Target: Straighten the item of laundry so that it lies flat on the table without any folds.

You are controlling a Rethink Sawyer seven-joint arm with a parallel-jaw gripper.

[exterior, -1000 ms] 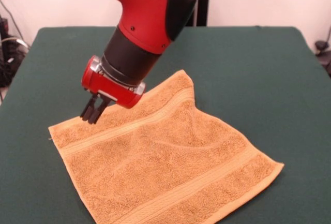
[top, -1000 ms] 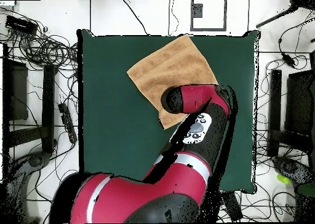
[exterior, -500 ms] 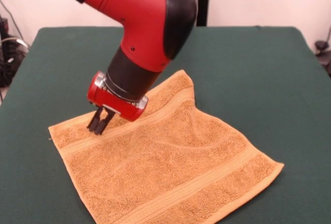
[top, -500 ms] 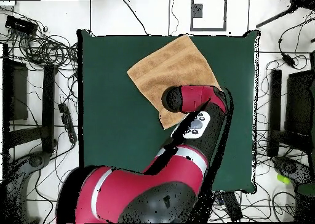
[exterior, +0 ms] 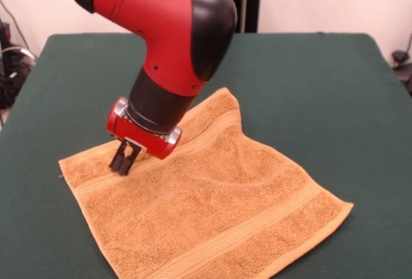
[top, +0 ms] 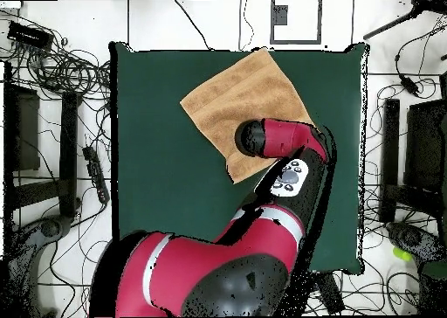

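The orange-tan towel (exterior: 212,208) lies spread on the green table (exterior: 322,86), set like a diamond, with a soft ridge running from its far corner toward the middle. It also shows in the overhead view (top: 240,96), partly under the arm. My gripper (exterior: 121,163) points down at the towel's left corner area, by the woven band. Its fingers are together and the tips touch the cloth. I cannot tell whether any cloth is pinched between them. In the overhead view the arm hides the gripper.
The red and black arm (exterior: 167,40) hangs over the towel's far left part. The towel's near corners reach close to the table's front edge. Cables and stands (top: 61,79) lie on the floor around the table (top: 157,175).
The gripper has come down and slightly right onto the towel's left corner area; the tips now touch the cloth. The towel's left corner has shifted a little left.
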